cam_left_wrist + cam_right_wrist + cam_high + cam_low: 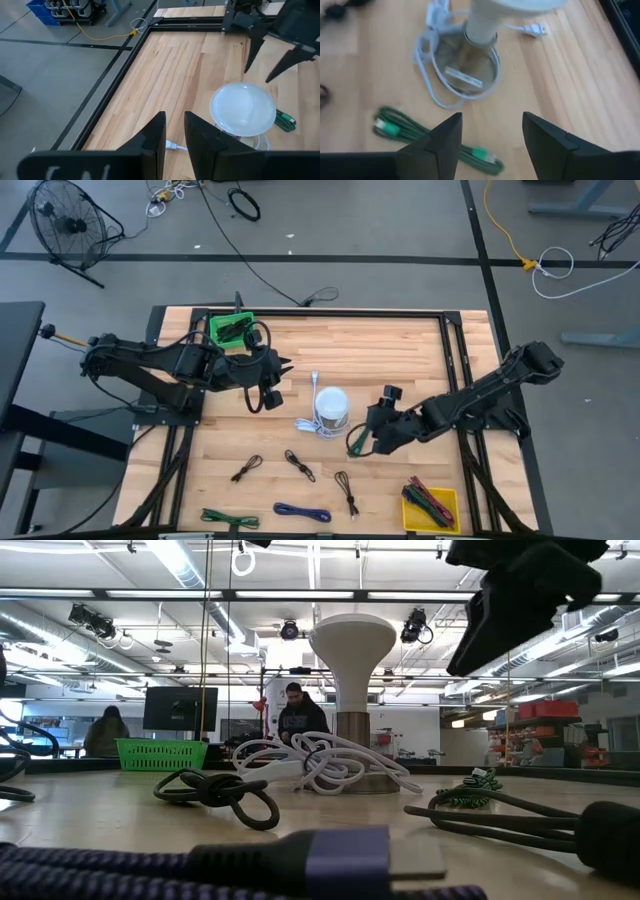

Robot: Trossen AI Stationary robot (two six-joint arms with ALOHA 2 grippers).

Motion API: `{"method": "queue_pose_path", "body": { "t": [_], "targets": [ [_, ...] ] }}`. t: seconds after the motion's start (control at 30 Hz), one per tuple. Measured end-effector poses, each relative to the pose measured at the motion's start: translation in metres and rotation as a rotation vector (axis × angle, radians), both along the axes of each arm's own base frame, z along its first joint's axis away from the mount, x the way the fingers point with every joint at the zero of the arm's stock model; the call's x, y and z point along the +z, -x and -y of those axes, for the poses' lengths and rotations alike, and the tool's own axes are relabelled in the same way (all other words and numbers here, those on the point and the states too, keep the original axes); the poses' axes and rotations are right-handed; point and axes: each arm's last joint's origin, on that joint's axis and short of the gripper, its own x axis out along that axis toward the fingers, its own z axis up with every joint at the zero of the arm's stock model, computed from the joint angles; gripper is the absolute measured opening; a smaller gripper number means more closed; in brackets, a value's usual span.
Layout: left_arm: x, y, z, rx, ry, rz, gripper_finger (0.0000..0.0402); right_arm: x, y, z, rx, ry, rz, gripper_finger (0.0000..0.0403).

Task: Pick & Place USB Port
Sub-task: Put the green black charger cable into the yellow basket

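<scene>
With the right tool (490,142) spread wide and empty above the coiled green cable (440,140) at the white dome-topped stand's (331,408) 5 o'clock, lowering straddling it seemed advisable.

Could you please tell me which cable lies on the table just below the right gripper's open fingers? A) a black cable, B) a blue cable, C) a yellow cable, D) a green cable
D: in the right wrist view the right gripper hangs open over the green cable, which lies beside the white lamp and its white cord.
</scene>
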Motion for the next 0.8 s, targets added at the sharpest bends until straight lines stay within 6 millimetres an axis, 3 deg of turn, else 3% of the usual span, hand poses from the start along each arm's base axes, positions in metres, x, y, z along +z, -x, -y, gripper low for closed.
{"method": "queue_pose_path", "body": {
  "t": [0.43,0.8],
  "targets": [
    [0.000,0.000,0.000,0.002,-0.003,0.000,0.0076,-0.008,-0.001,0.016,0.177,0.187,-0.162,0.0207],
    [0.000,0.000,-0.005,0.035,-0.012,0.003,0.0076,-0.023,0.002,0.018,0.309,0.119,-0.219,0.0207]
  ]
}}
